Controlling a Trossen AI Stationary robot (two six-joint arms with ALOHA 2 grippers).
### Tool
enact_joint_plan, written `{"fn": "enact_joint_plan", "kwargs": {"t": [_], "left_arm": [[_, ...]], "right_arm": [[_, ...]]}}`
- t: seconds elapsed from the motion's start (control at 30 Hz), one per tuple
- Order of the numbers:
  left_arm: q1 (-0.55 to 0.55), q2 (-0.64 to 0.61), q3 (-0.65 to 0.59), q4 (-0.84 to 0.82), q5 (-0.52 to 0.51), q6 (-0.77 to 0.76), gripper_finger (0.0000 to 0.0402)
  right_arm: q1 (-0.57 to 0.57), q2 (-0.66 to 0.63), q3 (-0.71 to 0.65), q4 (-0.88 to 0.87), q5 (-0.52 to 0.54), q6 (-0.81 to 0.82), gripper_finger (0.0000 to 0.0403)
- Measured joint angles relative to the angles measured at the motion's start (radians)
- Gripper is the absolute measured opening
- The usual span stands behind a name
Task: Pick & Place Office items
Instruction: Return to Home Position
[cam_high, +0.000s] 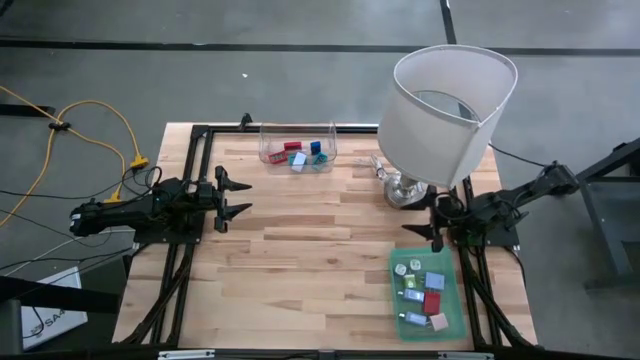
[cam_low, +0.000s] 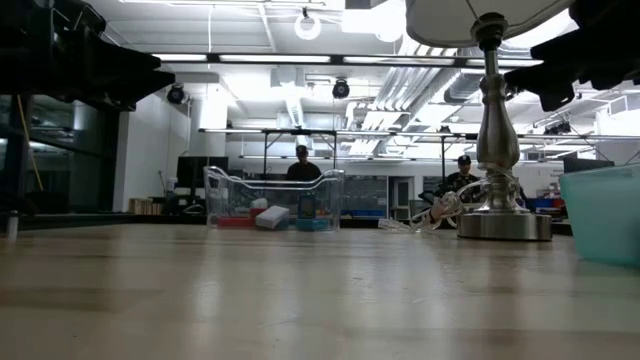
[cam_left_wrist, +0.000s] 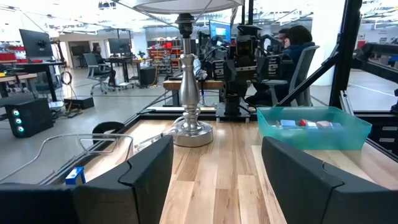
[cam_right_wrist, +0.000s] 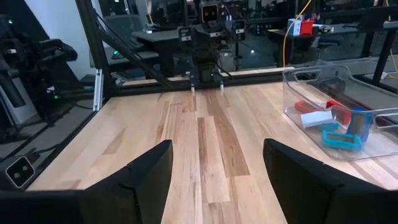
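Wooden table (cam_high: 300, 260) holds a white-shaded lamp (cam_high: 450, 100). Well left of the lamp, the left gripper (cam_high: 245, 197) hovers level, fingers spread, empty. By the lamp's base, the right gripper (cam_high: 420, 218) gapes empty too. Small coloured pieces (cam_high: 432, 300) lie in the green bin (cam_high: 456, 312) in front of the lamp. More lie in the clear bin (cam_high: 270, 140) to its left. The white floor box (cam_high: 50, 318) has print too small to read.

This is a robotics lab in an open industrial hall. Exposed ceiling ducts (cam_low: 292, 100) and strip lights (cam_low: 260, 58) run overhead above a grey concrete floor (cam_high: 300, 80). Benches carry monitors (cam_left_wrist: 34, 40), with office chairs (cam_left_wrist: 93, 62) and a seated person (cam_left_wrist: 297, 46) beyond the black-framed wooden table (cam_high: 300, 260).
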Motion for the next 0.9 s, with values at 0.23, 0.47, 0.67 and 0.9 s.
{"fn": "enact_joint_plan", "kwargs": {"t": [0.23, 0.47, 0.67, 0.9], "left_arm": [[0.0, 0.0, 0.0, 0.0, 0.0, 0.0, 0.0237], [0.0, 0.0, 0.0, 0.0, 0.0, 0.0, 0.0237], [0.0, 0.0, 0.0, 0.0, 0.0, 0.0, 0.0237], [0.0, 0.0, 0.0, 0.0, 0.0, 0.0, 0.0237]], "right_arm": [[0.0, -0.089, 0.0, -0.055, 0.0, -0.01, 0.0238], [0.0, -0.135, -0.003, -0.098, 0.0, -0.005, 0.0238], [0.0, -0.145, -0.087, 0.012, 0.0, 0.004, 0.0238], [0.0, -0.156, -0.135, 0.056, 0.001, 0.011, 0.0238]]}}
